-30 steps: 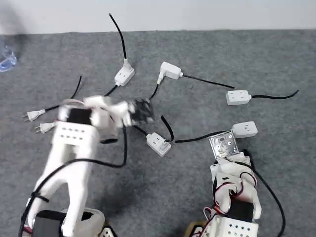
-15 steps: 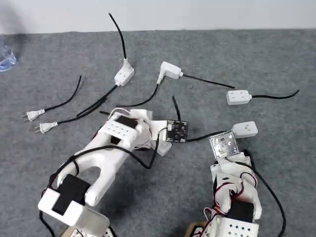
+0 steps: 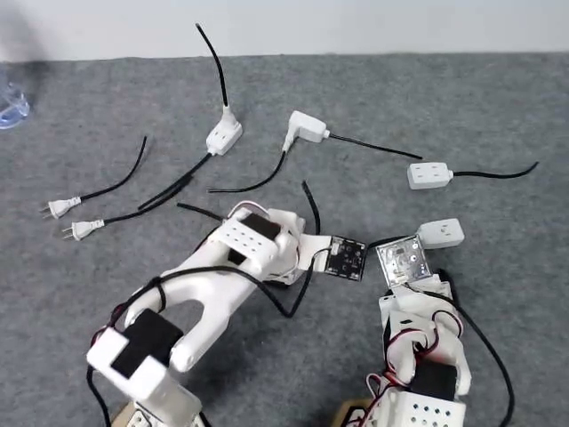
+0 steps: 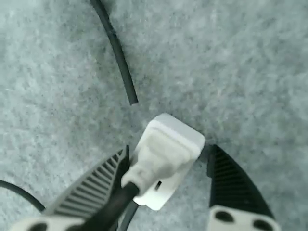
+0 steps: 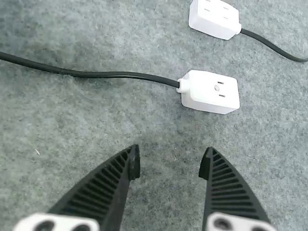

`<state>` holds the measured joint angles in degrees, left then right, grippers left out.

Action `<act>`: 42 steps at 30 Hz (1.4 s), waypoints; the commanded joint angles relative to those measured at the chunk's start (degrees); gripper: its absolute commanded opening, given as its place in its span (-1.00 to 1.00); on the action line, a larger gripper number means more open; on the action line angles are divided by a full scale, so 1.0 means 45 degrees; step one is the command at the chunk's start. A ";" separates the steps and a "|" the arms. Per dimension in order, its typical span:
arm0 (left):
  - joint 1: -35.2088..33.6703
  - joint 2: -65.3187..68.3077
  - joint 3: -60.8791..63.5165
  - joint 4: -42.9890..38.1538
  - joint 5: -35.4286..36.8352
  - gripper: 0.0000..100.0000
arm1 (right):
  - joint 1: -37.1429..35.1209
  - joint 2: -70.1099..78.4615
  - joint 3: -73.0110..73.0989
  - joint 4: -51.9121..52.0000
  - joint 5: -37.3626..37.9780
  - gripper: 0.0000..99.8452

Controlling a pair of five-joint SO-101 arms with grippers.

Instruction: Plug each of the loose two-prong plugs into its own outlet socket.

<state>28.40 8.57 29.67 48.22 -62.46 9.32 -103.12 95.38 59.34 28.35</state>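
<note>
A grey, carpet-like bench [image 3: 498, 98] carries a scatter of white sockets on black cords. Two loose two-prong plugs [image 3: 60, 208] lie together at its left side, well apart from both arms. The left claw [image 4: 168, 149] is spread open astride a white socket block [image 4: 166, 163] near the middle of the bench. One ribbed finger sits against the block's side and the other just beside its corner, so no firm clamp is evident. The step in hand looks like securing this block. To do it well, the claw would close squarely on the block's flat sides, not on a corner, and keep the cord that leaves its near end out from between the fingers. The slotted face should also stay exposed for a plug. A loose black cable end [image 4: 115, 53] lying close by could snag. The right claw [image 5: 171, 151] hangs open above bare bench, gripping nothing, with a nearer socket [image 5: 210, 91] just ahead and a farther socket [image 5: 214, 18] beyond it. From above, the left arm's body lies across the block, and the high view supplies the wider layout instead: the plugs far to the left and two further sockets [image 3: 224, 135] toward the back. The left wrist view supplies the fit of fingers to block, and the right wrist view shows the nearer socket's slots facing up.
</note>
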 commanded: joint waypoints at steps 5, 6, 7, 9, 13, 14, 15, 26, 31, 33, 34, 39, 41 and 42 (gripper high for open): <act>-0.0039 0.2012 -0.3175 0.2852 0.0059 -0.99 | -0.0088 -0.0127 0.0215 -0.0205 -0.0059 -0.61; -0.0098 0.2286 -0.3526 0.3223 0.0059 -0.97 | -0.0088 -0.0127 0.0215 -0.0205 -0.0059 -0.61; -0.0176 0.2520 -0.3800 0.3516 0.0059 -0.97 | -0.0088 -0.0127 0.0215 -0.0205 -0.0059 -0.61; -0.0488 0.2676 -0.4132 0.3888 0.0059 -0.98 | -0.0068 -0.0127 0.0215 -0.0205 -0.0059 -0.61; -0.1758 0.1387 -0.4737 0.4747 0.0137 -0.98 | -0.0088 -0.0127 0.0215 -0.0205 -0.0059 -0.61; -0.2208 0.0801 -0.4894 0.4943 0.0137 -0.98 | -0.0088 -0.0127 0.0215 -0.0205 -0.0059 -0.61; -0.2637 0.0137 -0.5011 0.5118 0.0156 -0.98 | -0.0088 -0.0127 0.0215 -0.0205 -0.0059 -0.61; -0.4513 -0.3067 -0.3917 0.4825 0.0449 -0.97 | -0.0107 -0.0147 0.0215 -0.0205 -0.0059 -0.61; -0.2383 -0.3067 -0.2510 0.4317 0.1055 -0.85 | -0.0107 -0.0127 0.0215 -0.0205 -0.0059 -0.61; -0.1856 -0.3067 -0.2256 0.3380 0.1719 -0.71 | -0.0107 -0.0127 0.0215 -0.0205 -0.0059 -0.61; -0.1661 -0.3048 -0.2042 0.2794 0.1856 -0.64 | -0.0107 -0.0127 0.0215 -0.0205 -0.0059 -0.61; -0.0918 -0.1563 -0.1065 0.0332 0.1836 -0.45 | -0.0107 -0.0127 0.0215 -0.0205 -0.0059 -0.61; -0.0703 -0.0488 -0.1201 -0.0098 0.1836 -0.45 | -0.0107 -0.0127 0.0215 -0.0205 -0.0059 -0.61; -0.0625 0.0039 -0.1436 -0.0176 0.1856 -0.45 | -0.0107 -0.0127 0.0215 -0.0205 -0.0059 -0.61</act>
<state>23.82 2.33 25.01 51.91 -54.90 9.32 -103.12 95.38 59.34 28.35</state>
